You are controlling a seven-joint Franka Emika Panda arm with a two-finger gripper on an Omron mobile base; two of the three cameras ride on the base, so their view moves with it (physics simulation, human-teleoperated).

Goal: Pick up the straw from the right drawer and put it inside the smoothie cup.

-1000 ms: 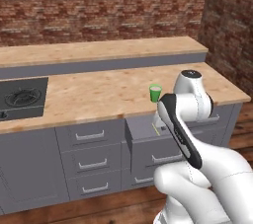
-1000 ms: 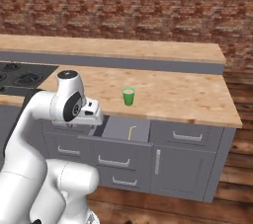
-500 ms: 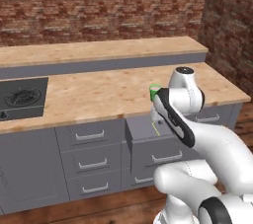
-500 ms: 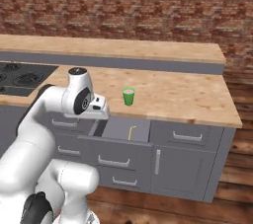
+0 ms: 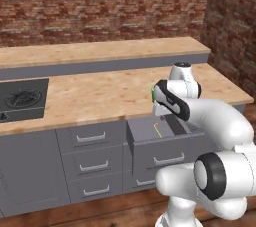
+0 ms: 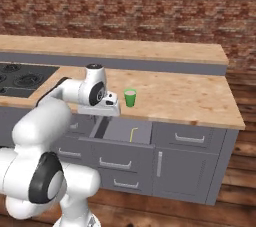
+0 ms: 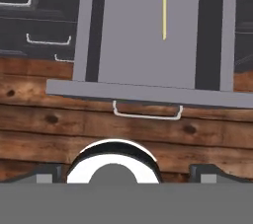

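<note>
From the base cameras I see the right drawer (image 6: 122, 132) pulled open below the wooden surface (image 6: 190, 98), its grey floor exposed and its flat front with the silver bar handle (image 7: 147, 115) facing out toward me. The straw (image 6: 131, 134) lies flat on the drawer floor, toward the right side and the far end of the box, a thin pale yellowish stick with a short bent tip at its far end; in the hand view it shows as a narrow line (image 7: 164, 15) running along the drawer's depth, apart from the drawer walls. The smoothie cup (image 6: 130, 97) stands upright on the surface just behind the open drawer, near the front edge, and from the left camera I catch just a sliver of green (image 5: 153, 91) beside the arm's wrist. The end effector (image 6: 111, 107) hangs above the left part of the open drawer, close to the surface edge and to the left of the cup, not touching either. The hand camera looks down over the drawer and the wooden floor (image 7: 59, 134) in front of it. I see two dark finger tips (image 7: 47, 173) at the bottom corners of that view, set wide apart with nothing between them, so it is spread and empty. The stovetop (image 6: 22, 78) sits far off to the left on the surface.
</note>
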